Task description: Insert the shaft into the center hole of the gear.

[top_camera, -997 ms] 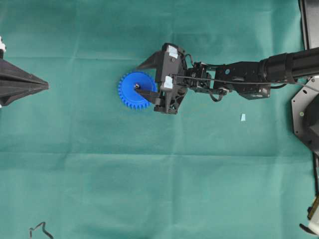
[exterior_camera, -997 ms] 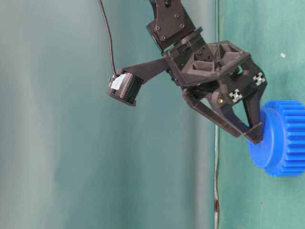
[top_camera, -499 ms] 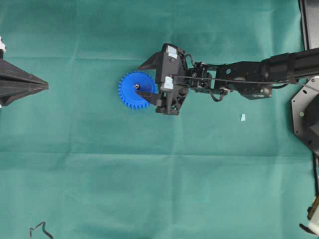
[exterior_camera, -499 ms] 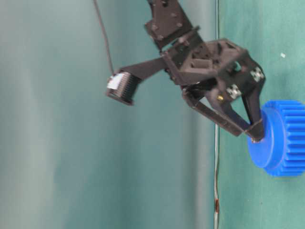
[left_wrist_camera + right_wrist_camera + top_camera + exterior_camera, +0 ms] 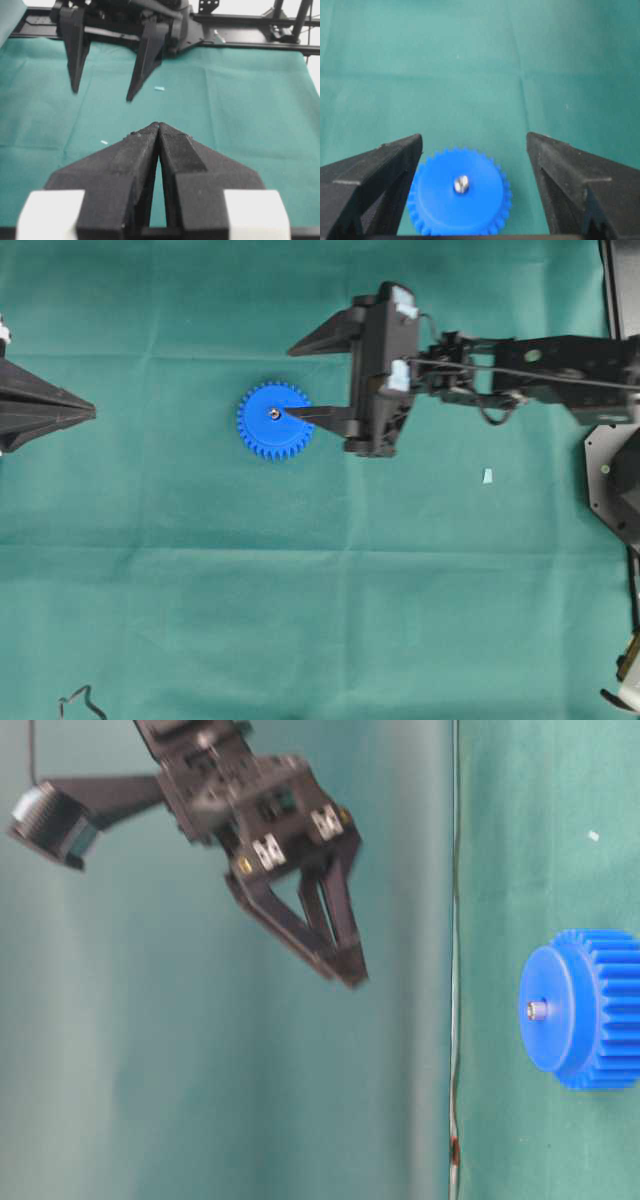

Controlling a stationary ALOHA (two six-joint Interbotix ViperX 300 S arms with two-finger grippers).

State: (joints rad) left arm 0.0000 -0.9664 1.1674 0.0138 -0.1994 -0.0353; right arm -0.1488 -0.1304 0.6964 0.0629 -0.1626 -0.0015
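The blue gear (image 5: 262, 430) lies flat on the green cloth, with the silvery shaft (image 5: 273, 413) standing in its middle. The shaft fills the center hole and hides it. From table level the shaft (image 5: 537, 1010) pokes a little out of the gear's face (image 5: 590, 1020). My right gripper (image 5: 289, 380) is open and empty, raised well clear of the gear (image 5: 437, 202) and off to its right. In the right wrist view the shaft (image 5: 461, 184) shows between and below the spread fingers. At the far left my left gripper (image 5: 92, 412) is shut on nothing, tips together (image 5: 159, 124).
A small pale blue scrap (image 5: 487, 476) lies on the cloth right of the gear. Black frame parts (image 5: 612, 470) stand along the right edge. A bent black wire piece (image 5: 80, 702) sits at the bottom left corner.
My right gripper has lifted off the gear and pulled back to the right, jaws still wide. The shaft stays in the gear's middle. The left arm has not moved.
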